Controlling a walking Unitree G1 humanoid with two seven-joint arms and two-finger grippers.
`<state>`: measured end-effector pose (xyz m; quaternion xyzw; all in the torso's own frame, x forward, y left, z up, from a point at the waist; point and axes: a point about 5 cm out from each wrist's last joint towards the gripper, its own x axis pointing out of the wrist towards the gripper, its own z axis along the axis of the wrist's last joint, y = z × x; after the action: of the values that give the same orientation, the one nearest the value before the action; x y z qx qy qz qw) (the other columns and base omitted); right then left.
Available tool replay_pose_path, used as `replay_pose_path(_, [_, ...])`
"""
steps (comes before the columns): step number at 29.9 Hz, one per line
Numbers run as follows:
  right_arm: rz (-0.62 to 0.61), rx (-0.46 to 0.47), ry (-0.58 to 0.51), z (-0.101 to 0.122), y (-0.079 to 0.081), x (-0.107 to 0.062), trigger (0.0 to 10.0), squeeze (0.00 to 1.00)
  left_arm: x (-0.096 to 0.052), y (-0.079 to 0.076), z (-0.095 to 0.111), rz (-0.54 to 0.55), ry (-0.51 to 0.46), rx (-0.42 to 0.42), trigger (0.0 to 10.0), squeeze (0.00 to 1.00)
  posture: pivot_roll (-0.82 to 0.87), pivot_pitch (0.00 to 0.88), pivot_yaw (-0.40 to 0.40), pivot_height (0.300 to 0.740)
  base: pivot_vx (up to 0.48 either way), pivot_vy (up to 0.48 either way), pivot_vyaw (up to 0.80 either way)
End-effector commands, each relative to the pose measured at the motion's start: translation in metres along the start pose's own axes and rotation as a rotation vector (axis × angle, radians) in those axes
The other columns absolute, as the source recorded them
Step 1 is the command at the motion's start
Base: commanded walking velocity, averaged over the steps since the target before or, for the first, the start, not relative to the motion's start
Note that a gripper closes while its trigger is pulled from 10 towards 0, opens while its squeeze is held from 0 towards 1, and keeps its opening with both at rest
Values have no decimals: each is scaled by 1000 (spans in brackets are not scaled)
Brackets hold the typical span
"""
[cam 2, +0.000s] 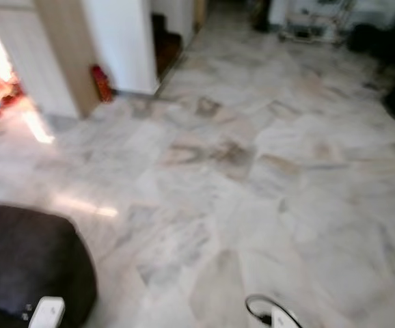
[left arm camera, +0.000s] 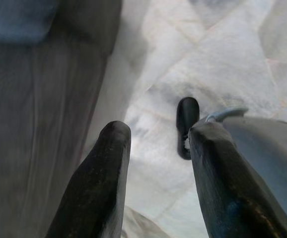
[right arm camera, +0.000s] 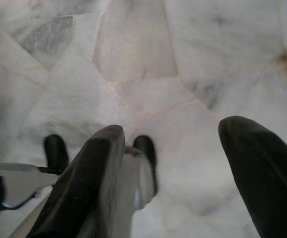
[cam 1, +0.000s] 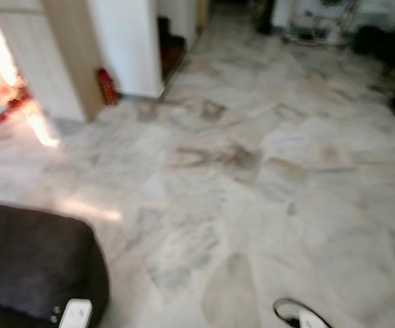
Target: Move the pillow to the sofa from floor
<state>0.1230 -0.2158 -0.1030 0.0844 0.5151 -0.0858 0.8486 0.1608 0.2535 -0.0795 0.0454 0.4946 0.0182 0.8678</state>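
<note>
Marble floor point(cam 1: 266, 205), dark sofa point(cam 1: 26, 266) at left, left pincer point(left arm camera: 156, 148) and right pincer point(right arm camera: 171, 148) both released

The right gripper point(right arm camera: 188, 163) points down at a pale marble floor point(right arm camera: 143, 59) of irregular slabs with thin tan seams. Its two black fingers point(right arm camera: 91, 183) stand well apart with nothing between them but floor. Past the nearer finger, two dark rounded shapes point(right arm camera: 146, 153) rest on the floor, joined to a whitish part; what they belong to cannot be told.
</note>
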Motion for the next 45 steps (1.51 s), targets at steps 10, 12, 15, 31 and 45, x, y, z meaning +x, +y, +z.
replay_pose_path(10, [28, -16, 0, 1, 10, 2, 10000, 0, -2, 8, -5, 26, 17, -5, 10000, 0, 16, 0, -59, 740, 0, 0, 800])
replay_pose_path(12, [28, -18, 1, 0, 10, 2, 10000, 0, -2, 8, -6, 26, 18, -5, 10000, 0, 16, 0, -58, 740, 0, 0, 800])
replay_pose_path(15, [28, -20, 2, 0, 10, 2, 10000, 0, -2, 8, -6, 25, 20, -4, 10000, 0, 11, 0, -54, 740, 0, 0, 800])
replay_pose_path(31, [25, -35, 4, 0, 8, 1, 10000, 0, -2, 5, -7, 23, 20, -3, 10000, 0, 11, 0, -68, 740, 0, 0, 800])
replay_pose_path(45, [39, -38, -13, 6, 14, 3, 10000, 0, -2, 10, 0, 45, 5, -15, 10000, 0, 33, 0, -64, 740, 0, 0, 800])
